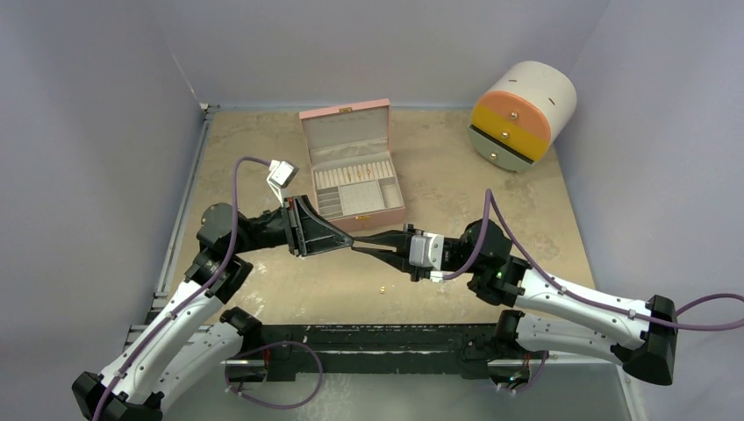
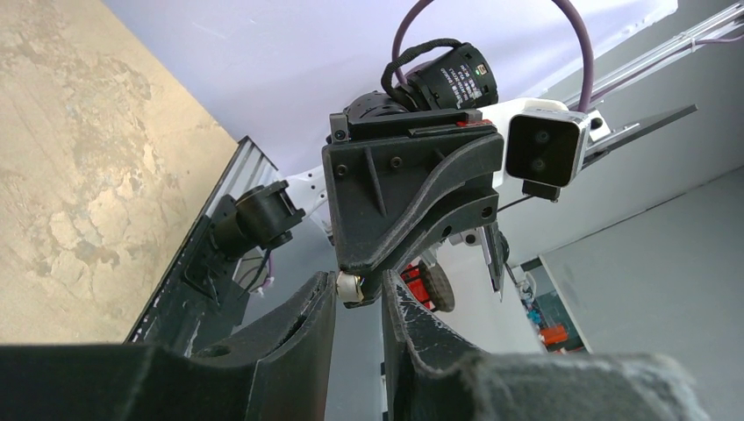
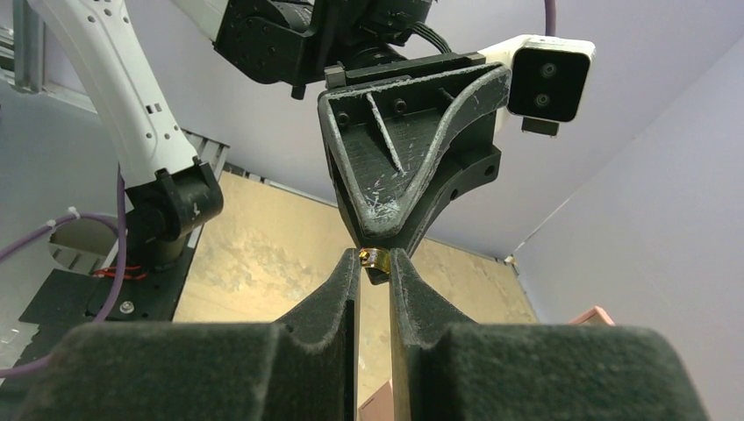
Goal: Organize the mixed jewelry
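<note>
the left gripper (image 1: 345, 243) and right gripper (image 1: 364, 249) meet tip to tip over the middle of the table (image 1: 263, 167), just in front of the open pink box (image 1: 345, 127). they are turned crosswise to each other, so each wrist camera sees the other tool's broad ribbed side as a wide wedge.

in the right wrist view a small gold ring (image 3: 375, 258) sits between the right fingertips (image 3: 351, 267). the two pads are drawn in close on either side of it and the point of the left tool touches it from above. in the left wrist view the same ring (image 2: 349, 286) looks pale. it rests against the tip of one left finger (image 2: 326, 298), with a narrow gap between the left pads. whether the left tool is also clamping the ring cannot be told.

a second loose gold piece (image 1: 382, 288) lies alone on the table, nearer the arm bases, below the joined tips.

the box has ring rolls and small compartments, and what lies in them is too small to make out. at the far right a round drawer unit (image 1: 524, 114) stands upright, with orange, yellow and grey-green fronts. no writing on anything is large enough to read.
</note>
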You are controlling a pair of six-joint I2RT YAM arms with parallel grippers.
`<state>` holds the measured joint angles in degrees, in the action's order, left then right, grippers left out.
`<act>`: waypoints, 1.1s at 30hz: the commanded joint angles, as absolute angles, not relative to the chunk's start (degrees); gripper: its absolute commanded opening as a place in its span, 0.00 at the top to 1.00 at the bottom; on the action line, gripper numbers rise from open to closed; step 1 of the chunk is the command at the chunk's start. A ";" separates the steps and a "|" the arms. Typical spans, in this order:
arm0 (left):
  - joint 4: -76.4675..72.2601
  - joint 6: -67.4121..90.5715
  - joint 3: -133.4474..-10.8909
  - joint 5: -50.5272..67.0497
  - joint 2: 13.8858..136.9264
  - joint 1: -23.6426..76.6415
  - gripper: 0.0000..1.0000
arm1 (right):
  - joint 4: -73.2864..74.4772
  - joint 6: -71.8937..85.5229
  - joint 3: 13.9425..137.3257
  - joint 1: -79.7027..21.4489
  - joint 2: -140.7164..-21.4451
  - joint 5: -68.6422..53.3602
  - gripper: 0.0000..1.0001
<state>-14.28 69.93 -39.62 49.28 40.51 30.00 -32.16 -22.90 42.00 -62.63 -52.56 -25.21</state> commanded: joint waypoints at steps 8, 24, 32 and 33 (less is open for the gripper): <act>-18.46 70.93 -39.75 50.12 40.12 29.82 0.76 | -37.03 -24.91 41.90 -62.84 -53.30 -25.85 0.86; -18.76 71.10 -39.74 49.59 39.99 29.88 1.00 | -36.74 -25.60 41.17 -62.84 -53.10 -25.99 0.85; -18.81 70.92 -39.91 48.22 40.06 29.88 1.00 | -35.62 -25.26 40.59 -62.84 -51.94 -25.55 0.66; -18.73 70.85 -39.90 47.98 40.08 29.88 1.00 | -35.60 -25.12 40.53 -62.84 -51.69 -25.39 0.63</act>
<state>-15.38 70.11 -39.44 48.99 40.49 29.98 -34.65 -25.17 40.95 -62.63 -53.15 -25.50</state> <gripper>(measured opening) 0.036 0.324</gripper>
